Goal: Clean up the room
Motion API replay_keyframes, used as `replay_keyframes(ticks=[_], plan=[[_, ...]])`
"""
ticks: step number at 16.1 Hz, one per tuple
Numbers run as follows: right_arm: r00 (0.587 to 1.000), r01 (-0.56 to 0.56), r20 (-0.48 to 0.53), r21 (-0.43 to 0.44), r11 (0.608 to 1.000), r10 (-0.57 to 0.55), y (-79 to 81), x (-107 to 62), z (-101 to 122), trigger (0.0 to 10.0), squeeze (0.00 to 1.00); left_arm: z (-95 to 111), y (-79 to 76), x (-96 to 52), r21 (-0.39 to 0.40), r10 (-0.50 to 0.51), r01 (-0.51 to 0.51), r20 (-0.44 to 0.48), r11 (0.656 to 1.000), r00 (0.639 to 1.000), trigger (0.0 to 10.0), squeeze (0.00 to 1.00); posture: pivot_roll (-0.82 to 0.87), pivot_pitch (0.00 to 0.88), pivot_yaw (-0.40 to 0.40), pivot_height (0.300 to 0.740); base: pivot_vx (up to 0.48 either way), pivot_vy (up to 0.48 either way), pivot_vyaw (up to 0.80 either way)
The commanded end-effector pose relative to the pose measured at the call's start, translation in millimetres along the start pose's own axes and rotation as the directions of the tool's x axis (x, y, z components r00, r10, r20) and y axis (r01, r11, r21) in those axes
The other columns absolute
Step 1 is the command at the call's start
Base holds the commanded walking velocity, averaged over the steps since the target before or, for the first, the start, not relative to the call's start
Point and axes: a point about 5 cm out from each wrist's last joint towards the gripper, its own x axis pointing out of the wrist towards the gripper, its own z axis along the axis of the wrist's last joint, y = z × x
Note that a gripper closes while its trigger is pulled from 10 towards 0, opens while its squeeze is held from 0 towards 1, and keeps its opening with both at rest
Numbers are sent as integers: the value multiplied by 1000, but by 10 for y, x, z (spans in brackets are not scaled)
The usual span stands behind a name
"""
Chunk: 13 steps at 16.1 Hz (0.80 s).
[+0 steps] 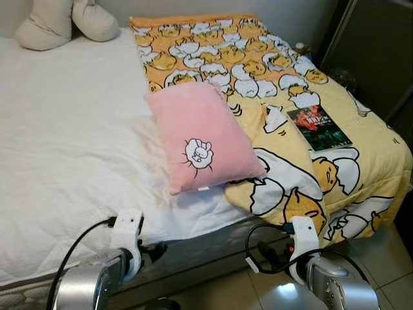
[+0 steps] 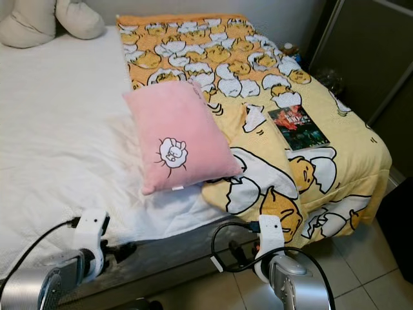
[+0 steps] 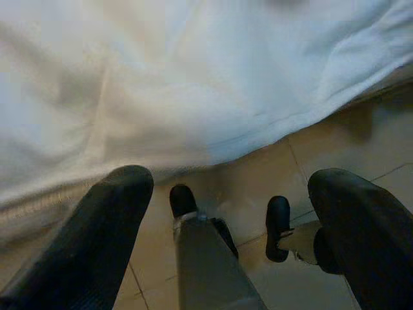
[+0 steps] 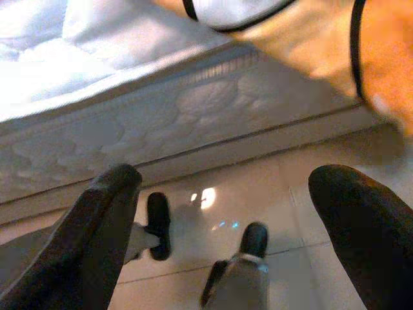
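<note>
A pink pillow (image 1: 203,135) with a small cartoon print lies in the middle of the bed, partly on the white sheet (image 1: 64,129) and partly on a yellow egg-patterned blanket (image 1: 258,64). On the blanket to the right of it rests a dark book (image 1: 317,128). Both arms are held low at the bed's near edge, the left arm (image 1: 97,278) below the sheet and the right arm (image 1: 329,278) below the blanket's corner. My left gripper (image 3: 232,184) is open over the floor by the sheet's edge. The right gripper (image 4: 226,181) is open too, facing the mattress side (image 4: 193,110).
Two cream cushions (image 1: 64,22) sit at the bed's far left corner. A dark wardrobe (image 1: 374,51) stands close on the right, with small items (image 1: 300,47) behind the bed's far corner. Tiled floor (image 1: 387,265) runs along the bed's near and right sides. My feet (image 4: 158,223) stand at the bed's base.
</note>
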Motion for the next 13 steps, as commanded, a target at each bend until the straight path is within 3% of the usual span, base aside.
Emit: replay_keyframes(ticks=[1,4,5,6,8,10,11,13], plan=[[995,1,99,-65,998,5,26,-52,206,10000,0,239,-97,-84,56,-38,33,94,998,995,10000,0,-48,0,-14,740,0,0,0],[970,3,241,-176,984,41,239,-175,576,10000,0,646,-283,-241,109,-87,59,278,992,957,10000,0,-48,0,-15,740,0,0,0],[950,30,310,-214,976,39,288,-215,706,10000,0,803,-347,-297,103,-120,86,391,991,912,10000,0,-48,0,-15,740,0,0,0],[908,77,420,-184,980,7,278,-249,856,10000,0,896,-353,-329,78,-115,89,463,993,879,10000,0,-49,0,-17,740,0,0,0],[831,187,549,-121,975,-91,170,-288,1055,10000,0,1028,-228,-359,58,4,-46,580,997,814,10000,0,-49,0,-13,740,0,0,0],[720,247,689,-140,959,-85,195,-324,1209,10000,0,1076,-84,-372,63,171,-313,728,948,664,10000,0,-44,0,-13,740,0,0,0],[661,261,747,-147,954,-66,207,-344,1236,10000,0,1030,-70,-345,66,200,-381,763,922,615,10000,0,-47,0,-12,740,0,0,0],[604,255,797,-198,947,4,228,-261,1152,10000,0,843,2,-209,71,223,-420,762,905,608,10000,0,-55,0,-7,740,0,0,0]])
